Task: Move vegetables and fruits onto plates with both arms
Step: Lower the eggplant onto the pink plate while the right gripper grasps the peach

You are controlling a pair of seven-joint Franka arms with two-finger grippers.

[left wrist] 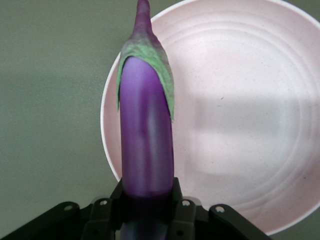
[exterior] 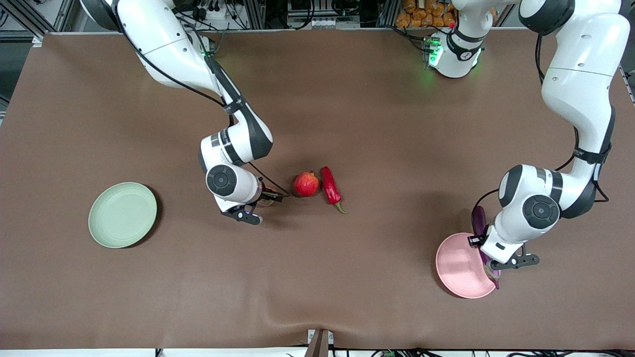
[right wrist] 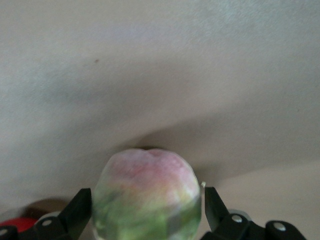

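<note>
- The left gripper [left wrist: 148, 200] has its jaws clenched on the eggplant [left wrist: 146, 145], which reaches out from between them over the rim of the pink plate [left wrist: 240, 125]; its green cap points away from the jaws
- In the front view the pink plate [exterior: 459, 267] lies under those jaws, toward the left arm's end of the table [exterior: 347, 99]
- The right gripper [right wrist: 147, 210] has the peach [right wrist: 147, 192] between its open jaws, one finger [right wrist: 80, 207] at each side of the fruit, above bare table
- The pomegranate [exterior: 306, 184] sits on the table just beside the right jaws, and the chili pepper [exterior: 331, 187] lies touching it on the side away from them
- The green plate [exterior: 122, 214] lies well apart from the right jaws, toward the right arm's end
- The table is covered in a plain brown cloth, slightly rippled at the edge nearest the front camera
- Past the table's top edge stand metal frames, cables and a green indicator light at the left arm's base
</note>
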